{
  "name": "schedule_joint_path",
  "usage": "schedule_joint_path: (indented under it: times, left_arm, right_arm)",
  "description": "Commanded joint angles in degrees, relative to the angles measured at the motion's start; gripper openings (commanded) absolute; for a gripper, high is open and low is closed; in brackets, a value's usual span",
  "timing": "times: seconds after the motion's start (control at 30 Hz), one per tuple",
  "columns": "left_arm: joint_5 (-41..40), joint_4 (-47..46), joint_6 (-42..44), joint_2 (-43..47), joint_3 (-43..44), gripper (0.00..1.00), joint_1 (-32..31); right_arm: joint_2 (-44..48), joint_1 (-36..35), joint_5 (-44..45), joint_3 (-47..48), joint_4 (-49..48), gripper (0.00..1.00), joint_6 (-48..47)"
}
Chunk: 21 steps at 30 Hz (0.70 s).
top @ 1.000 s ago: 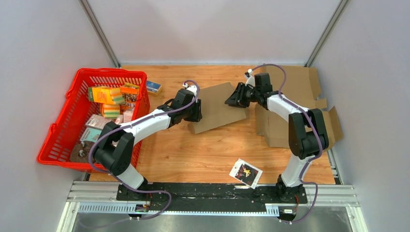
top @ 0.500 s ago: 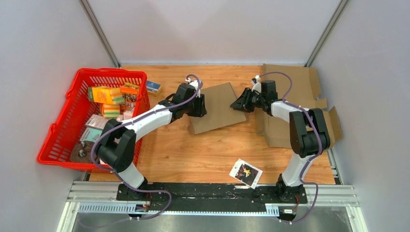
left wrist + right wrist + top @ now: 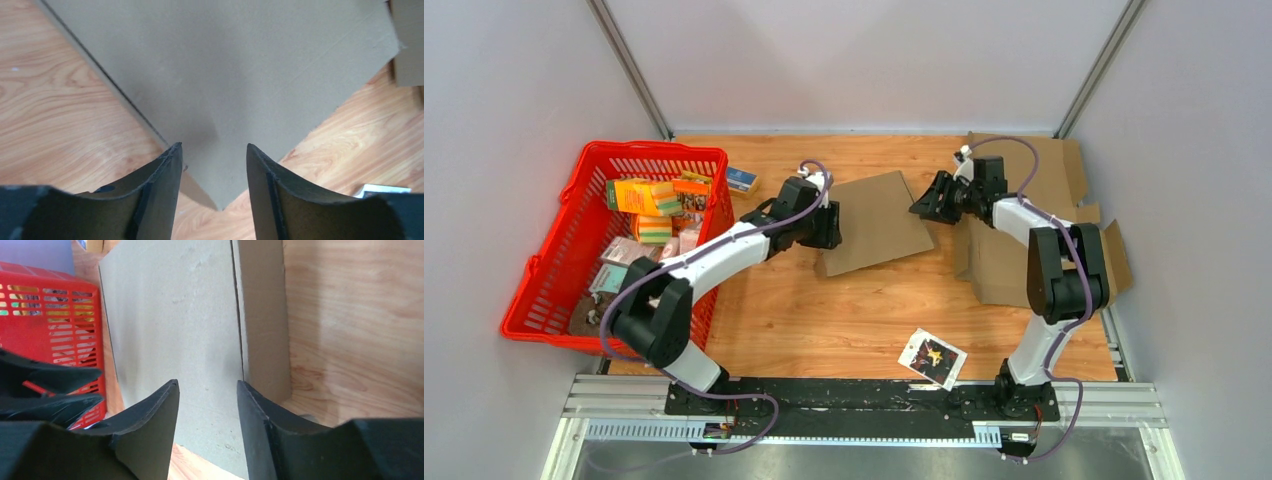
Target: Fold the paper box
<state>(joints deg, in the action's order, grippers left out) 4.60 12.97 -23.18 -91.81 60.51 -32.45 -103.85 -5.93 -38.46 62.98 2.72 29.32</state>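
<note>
Overall, the tabletop (image 3: 824, 320) carries loose cardboard sheets (image 3: 1044, 180) at far right and a red basket (image 3: 656, 148) at left. The folded-up paper box (image 3: 879, 215) lies between them. The left end effector (image 3: 829, 225) and right end effector (image 3: 921, 205) flank it, both spread. Only the left wrist view shows the box corner between the fingers (image 3: 155, 195). A printed card (image 3: 933, 357) lies near.

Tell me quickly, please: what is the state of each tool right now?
Left tool: open, holding nothing, at a corner of the paper box.
Right tool: open, holding nothing, facing the same box.
</note>
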Motion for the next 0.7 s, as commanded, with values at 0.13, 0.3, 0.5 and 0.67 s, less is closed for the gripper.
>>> schedule_joint_path:
  times: [0.13, 0.3, 0.5, 0.67]
  left_arm:
    - [0.7, 3.5, -2.8, 13.4, -4.0, 0.71, 7.4]
    - [6.3, 1.3, -6.2, 8.7, -5.2, 0.74, 10.1]
    - [6.4, -2.6, -9.2, 7.3, -6.1, 0.75, 10.1]
    - [7.0, -4.1, -11.4, 5.4, -6.6, 0.76, 10.1]
  right_arm:
    - [-8.3, 0.7, 2.1, 17.7, 17.0, 0.56, -13.1]
    - [-11.5, 0.7, -2.4, 17.8, 14.3, 0.45, -11.0]
    - [-11.7, 1.0, -1.4, 15.4, 12.5, 0.36, -9.6]
    - [-11.1, 3.1, -0.5, 11.8, 10.0, 0.25, -7.4]
